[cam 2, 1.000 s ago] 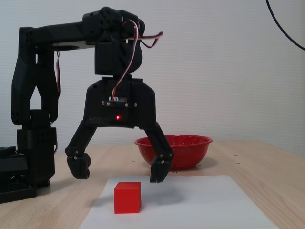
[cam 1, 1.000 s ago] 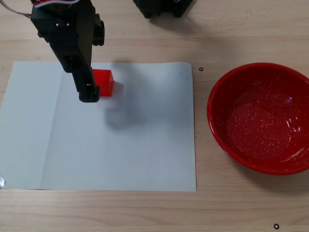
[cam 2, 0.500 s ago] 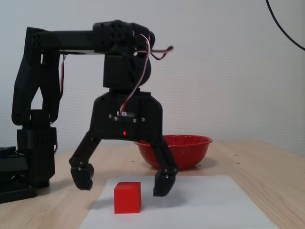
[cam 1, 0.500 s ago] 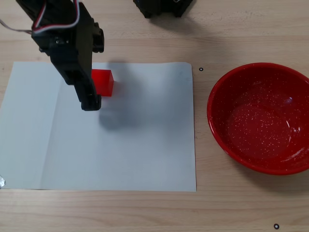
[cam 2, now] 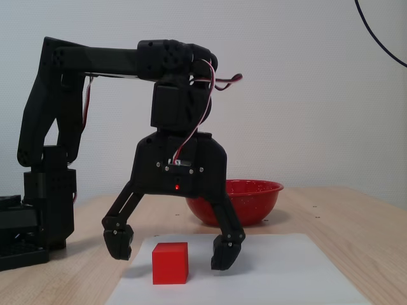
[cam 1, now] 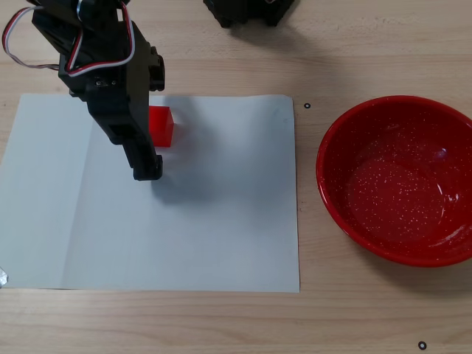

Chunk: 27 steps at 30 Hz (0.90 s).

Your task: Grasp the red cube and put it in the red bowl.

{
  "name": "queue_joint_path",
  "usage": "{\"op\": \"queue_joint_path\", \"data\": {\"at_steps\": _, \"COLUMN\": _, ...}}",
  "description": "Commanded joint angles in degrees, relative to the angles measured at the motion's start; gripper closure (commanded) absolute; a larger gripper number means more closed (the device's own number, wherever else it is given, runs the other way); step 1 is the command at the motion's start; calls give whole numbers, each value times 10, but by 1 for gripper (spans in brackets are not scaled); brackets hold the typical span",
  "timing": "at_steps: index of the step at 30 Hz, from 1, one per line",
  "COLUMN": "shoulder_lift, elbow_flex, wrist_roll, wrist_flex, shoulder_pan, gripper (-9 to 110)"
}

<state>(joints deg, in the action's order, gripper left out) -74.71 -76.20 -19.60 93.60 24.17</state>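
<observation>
A: What moved over that last second?

B: Only the arm. In the side-on fixed view the hand (cam 2: pixel 173 251) came down from above the red cube (cam 2: pixel 170 262), and its open fingers (cam 2: pixel 227 250) sank to the level of the cube, one on each side of it.

A: And from above?

B: In the top-down fixed view the hand (cam 1: pixel 147 168) slid toward the bottom of the picture and a little to the right. The dark shadow on the white paper (cam 1: pixel 221 214) shifted along with it.
</observation>
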Motion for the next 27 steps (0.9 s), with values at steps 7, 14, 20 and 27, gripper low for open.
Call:
{"op": "queue_joint_path", "data": {"at_steps": 7, "shoulder_lift": -5, "elbow_flex": 79, "wrist_roll": 15, "wrist_flex": -10, "shoulder_pan": -4, "gripper": 21}}
{"op": "queue_joint_path", "data": {"at_steps": 14, "shoulder_lift": -4, "elbow_flex": 82, "wrist_roll": 18, "wrist_flex": -9, "shoulder_pan": -9, "gripper": 22}}
{"op": "queue_joint_path", "data": {"at_steps": 20, "shoulder_lift": -6, "elbow_flex": 86, "wrist_roll": 17, "wrist_flex": 3, "shoulder_pan": -10, "gripper": 24}}
{"op": "queue_joint_path", "data": {"at_steps": 27, "shoulder_lift": -16, "elbow_flex": 85, "wrist_roll": 18, "wrist_flex": 13, "shoulder_pan": -8, "gripper": 24}}
